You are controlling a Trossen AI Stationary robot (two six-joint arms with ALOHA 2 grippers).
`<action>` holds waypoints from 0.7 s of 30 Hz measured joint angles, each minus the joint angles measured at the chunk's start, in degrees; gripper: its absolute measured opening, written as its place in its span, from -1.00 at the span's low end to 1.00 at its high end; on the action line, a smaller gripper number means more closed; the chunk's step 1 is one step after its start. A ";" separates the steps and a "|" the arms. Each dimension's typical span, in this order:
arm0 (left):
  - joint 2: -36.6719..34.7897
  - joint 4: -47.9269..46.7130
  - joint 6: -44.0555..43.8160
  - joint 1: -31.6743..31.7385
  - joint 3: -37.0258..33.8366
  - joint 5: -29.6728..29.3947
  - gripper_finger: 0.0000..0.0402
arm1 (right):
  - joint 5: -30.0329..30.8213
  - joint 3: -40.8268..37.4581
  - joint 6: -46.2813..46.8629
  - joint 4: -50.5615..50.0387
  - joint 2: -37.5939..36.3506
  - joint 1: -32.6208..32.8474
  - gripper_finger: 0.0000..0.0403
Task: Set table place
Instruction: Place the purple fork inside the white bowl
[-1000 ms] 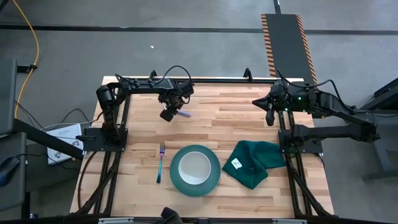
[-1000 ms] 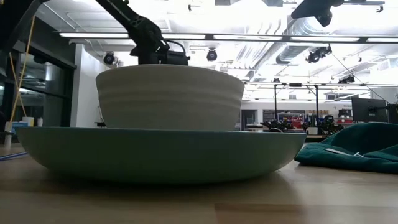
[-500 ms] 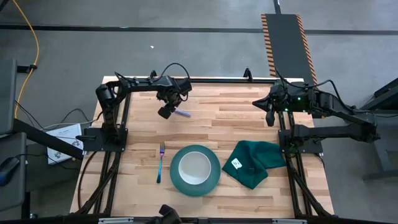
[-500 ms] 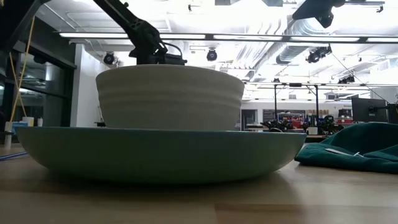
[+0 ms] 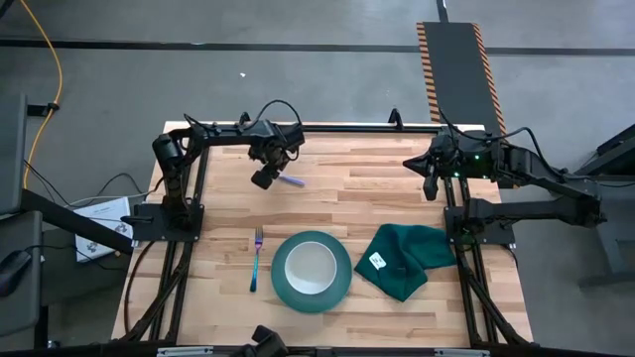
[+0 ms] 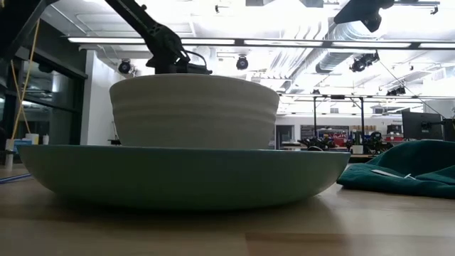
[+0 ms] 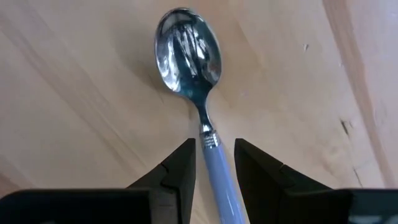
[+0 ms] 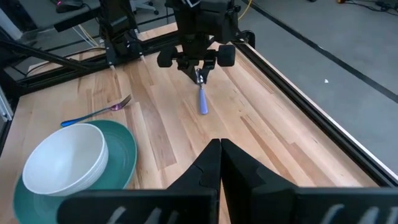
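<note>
Spoon [image 7: 198, 81] handle between parted fingers of left tool [image 7: 214, 163]; right tool [image 8: 220, 163] together.

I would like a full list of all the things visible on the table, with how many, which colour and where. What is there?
Round teal plate: one, teal, near front edge of the table, centre.
Small white bowl: one, white, on the plate.
Metal fork with blue-purple handle: one, left of the plate.
Metal spoon with blue handle: one, back left, between the left fingers.
Dark green cloth: one, right of the plate, white tag on it.
Light wooden table: one, black frame.
Left end effector: open, straddling the spoon handle.
Right end effector: shut, back right, waiting.
</note>
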 joint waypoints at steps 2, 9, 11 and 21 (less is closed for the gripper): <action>0.04 1.31 -0.26 -0.03 -0.77 0.23 -0.50 | 0.18 0.00 -0.06 0.05 0.00 0.00 -1.00; 0.07 3.11 -0.85 -0.08 -3.01 2.54 -0.50 | 0.59 0.00 -0.13 0.15 0.00 0.00 -1.00; 0.07 2.24 -0.85 -0.07 -3.05 2.54 -0.50 | 0.59 0.00 -0.13 0.15 0.07 0.00 -1.00; 0.07 2.64 -0.87 -0.07 -3.05 0.78 -0.50 | 0.59 0.00 -0.11 0.17 0.76 0.00 -1.00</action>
